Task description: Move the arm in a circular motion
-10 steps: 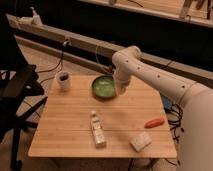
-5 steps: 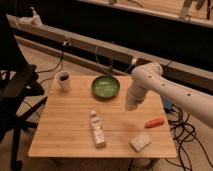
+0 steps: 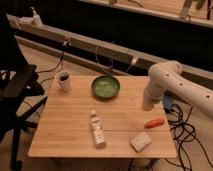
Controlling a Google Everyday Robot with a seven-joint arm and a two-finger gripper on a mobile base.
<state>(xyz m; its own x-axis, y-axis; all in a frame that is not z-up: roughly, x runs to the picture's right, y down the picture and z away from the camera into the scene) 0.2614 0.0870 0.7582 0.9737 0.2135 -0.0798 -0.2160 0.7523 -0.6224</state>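
Observation:
The large white jointed arm (image 3: 172, 80) reaches in from the right, with a rounded elbow above the table's right edge. Its lower segment hangs down to the gripper (image 3: 147, 105), which sits just over the table's right side, above an orange carrot-like item (image 3: 154, 122).
On the wooden table (image 3: 70, 135) are a green bowl (image 3: 105, 87), a white mug (image 3: 63, 80), a lying bottle (image 3: 97, 129) and a pale sponge (image 3: 140, 141). A black chair (image 3: 17, 90) stands at the left. Cables (image 3: 182, 127) hang off the right edge.
The arm has swung from beside the green bowl to the right and toward the front, now over the table's right edge. The tabletop items have not moved.

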